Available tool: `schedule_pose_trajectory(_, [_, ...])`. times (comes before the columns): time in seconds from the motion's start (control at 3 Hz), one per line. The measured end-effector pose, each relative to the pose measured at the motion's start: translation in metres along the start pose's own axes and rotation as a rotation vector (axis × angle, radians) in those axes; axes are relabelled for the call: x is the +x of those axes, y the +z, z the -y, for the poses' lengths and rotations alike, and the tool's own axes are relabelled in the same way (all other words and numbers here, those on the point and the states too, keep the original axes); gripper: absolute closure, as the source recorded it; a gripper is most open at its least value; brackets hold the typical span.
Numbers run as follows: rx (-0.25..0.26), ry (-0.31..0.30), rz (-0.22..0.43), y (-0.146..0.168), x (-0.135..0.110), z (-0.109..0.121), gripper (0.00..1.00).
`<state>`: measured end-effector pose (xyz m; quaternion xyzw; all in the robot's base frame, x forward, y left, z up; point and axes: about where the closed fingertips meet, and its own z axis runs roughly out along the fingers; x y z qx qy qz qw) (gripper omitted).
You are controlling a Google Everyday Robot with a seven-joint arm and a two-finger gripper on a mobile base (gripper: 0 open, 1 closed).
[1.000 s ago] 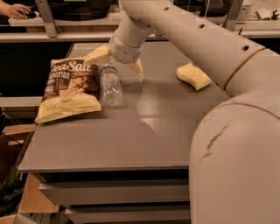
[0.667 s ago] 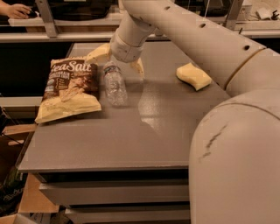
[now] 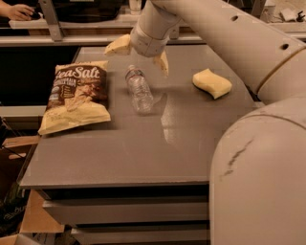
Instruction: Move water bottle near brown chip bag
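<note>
The water bottle (image 3: 139, 89) is small, clear and crinkled. It lies on its side on the grey table (image 3: 143, 148), cap pointing to the far side. The brown chip bag (image 3: 75, 96) with white "Sea Salt" lettering lies flat a short gap to the bottle's left. My gripper (image 3: 141, 55) hangs just above the bottle's cap end. Its two cream fingers (image 3: 118, 46) are spread apart and hold nothing. The white arm comes in from the right.
A yellow wavy sponge (image 3: 212, 83) lies on the table to the right of the bottle. Shelving and a metal post (image 3: 50, 19) stand behind the table. A person's hand (image 3: 19, 11) shows at the top left. The arm's large white body (image 3: 260, 177) fills the lower right.
My gripper has risen off the water bottle and its fingers have stayed spread. The bottle has moved right, away from the chip bag.
</note>
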<state>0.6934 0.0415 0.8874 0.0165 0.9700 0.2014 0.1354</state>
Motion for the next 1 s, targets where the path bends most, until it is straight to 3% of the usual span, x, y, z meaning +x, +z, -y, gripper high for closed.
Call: schedule_pose_trajectory(1.0, [0.006, 0.075, 0.013, -0.015, -0.022, 0.011, 0.00])
